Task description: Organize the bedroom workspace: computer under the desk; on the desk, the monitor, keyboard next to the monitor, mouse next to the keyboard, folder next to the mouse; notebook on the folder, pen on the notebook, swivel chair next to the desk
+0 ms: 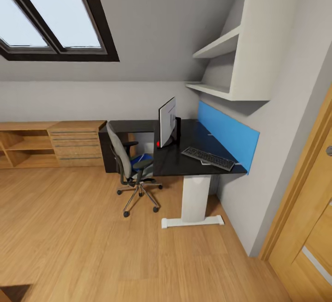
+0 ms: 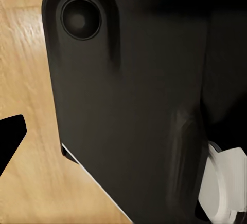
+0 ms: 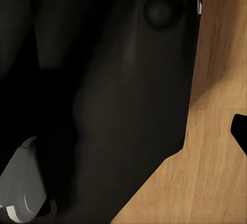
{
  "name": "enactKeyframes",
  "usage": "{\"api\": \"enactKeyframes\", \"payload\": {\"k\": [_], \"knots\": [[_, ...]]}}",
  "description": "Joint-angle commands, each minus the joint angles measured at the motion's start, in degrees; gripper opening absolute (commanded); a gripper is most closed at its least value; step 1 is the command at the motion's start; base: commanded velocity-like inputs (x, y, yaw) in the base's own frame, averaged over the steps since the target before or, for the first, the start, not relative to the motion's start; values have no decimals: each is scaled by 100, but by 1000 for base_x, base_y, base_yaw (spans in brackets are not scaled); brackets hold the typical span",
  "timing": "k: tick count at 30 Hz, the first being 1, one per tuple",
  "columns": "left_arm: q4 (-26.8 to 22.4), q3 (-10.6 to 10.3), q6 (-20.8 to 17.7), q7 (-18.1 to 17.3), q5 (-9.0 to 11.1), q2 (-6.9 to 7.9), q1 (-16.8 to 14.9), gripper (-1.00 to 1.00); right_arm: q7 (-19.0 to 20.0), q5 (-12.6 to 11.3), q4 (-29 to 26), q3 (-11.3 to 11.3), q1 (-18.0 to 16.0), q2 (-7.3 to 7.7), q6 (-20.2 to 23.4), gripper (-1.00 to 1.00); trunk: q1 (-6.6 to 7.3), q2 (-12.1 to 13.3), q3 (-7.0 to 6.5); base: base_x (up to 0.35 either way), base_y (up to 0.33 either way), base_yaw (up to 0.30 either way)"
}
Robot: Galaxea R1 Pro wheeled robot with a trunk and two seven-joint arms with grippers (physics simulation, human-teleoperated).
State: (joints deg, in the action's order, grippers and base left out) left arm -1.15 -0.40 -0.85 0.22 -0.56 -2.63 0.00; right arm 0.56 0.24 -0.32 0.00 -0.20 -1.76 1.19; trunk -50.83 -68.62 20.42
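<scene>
Wood floor (image 1: 92, 246) was crossed toward the desk (image 1: 184, 161), its keyboard (image 1: 208, 158) near the front edge beside the monitor (image 1: 167, 121); gripper states could not be told.

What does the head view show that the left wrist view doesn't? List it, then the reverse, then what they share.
Head view alone: the desk with the monitor and keyboard on it, the swivel chair beside it with the folder on its seat, a skylight, wall shelves and a low wood cabinet. Left wrist view alone: a close dark robot body part with a pale fitting. Shared: the light wood floor.
</scene>
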Motion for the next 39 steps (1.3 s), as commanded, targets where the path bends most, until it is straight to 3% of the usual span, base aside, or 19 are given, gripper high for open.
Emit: {"api": "enactKeyframes", "payload": {"k": [1, 16, 21, 26, 27, 29, 30, 33, 37, 39], "knots": [[-8, -3, -8, 5, -6, 0, 0, 100, 6, 2, -3, 0, -3, 0, 13, 100, 23, 38, -13, 0, 0, 0], [-9, 41, 22, 15, 21, 3, 0, 100, 6, 1, -12, 1, -4, 4, 9, 100, 352, 640, -282, 0, 0, 0], [-26, 27, 23, 14, 21, 4, 0, 100, 6, 2, -14, 1, -4, 8, -177, 100, 462, 840, -372, 0, 0, 0], [-410, 23, 31, 13, 21, 16, 0, 100, 6, 2, -12, 0, -4, 24, -916, 100, 572, 1041, -462, 0, 0, 0], [-611, 23, 33, 13, 26, 22, 0, 100, -1, -19, -18, -28, -4, 32, -1499, 100, 594, 1081, -480, 0, 0, 0], [-674, 23, 37, 13, 24, 24, 0, 100, -25, -54, -28, -70, -3, 33, -1757, 100, 638, 1161, -516, 0, 0, 0], [-789, 23, 39, 13, 22, 30, 0, 100, -58, -207, -129, -208, -3, 33, -2063, 100, 660, 1201, -533, 0, 0, 0], [-914, 23, 40, 13, 21, 64, 0, 100, -74, -524, -256, -428, -4, 26, -2431, 100, 725, 1322, -587, 0, 0, 0], [-976, 23, 42, 13, 21, 93, 0, 100, -79, -767, -298, -536, -3, 16, -2637, 100, 813, 1482, -659, 0, 0, 0], [-1009, 23, 46, 13, 21, 108, 0, 100, -81, -1021, -321, -595, -5, -2, -2749, 100, 857, 1562, -695, 0, 0, 0]]}}
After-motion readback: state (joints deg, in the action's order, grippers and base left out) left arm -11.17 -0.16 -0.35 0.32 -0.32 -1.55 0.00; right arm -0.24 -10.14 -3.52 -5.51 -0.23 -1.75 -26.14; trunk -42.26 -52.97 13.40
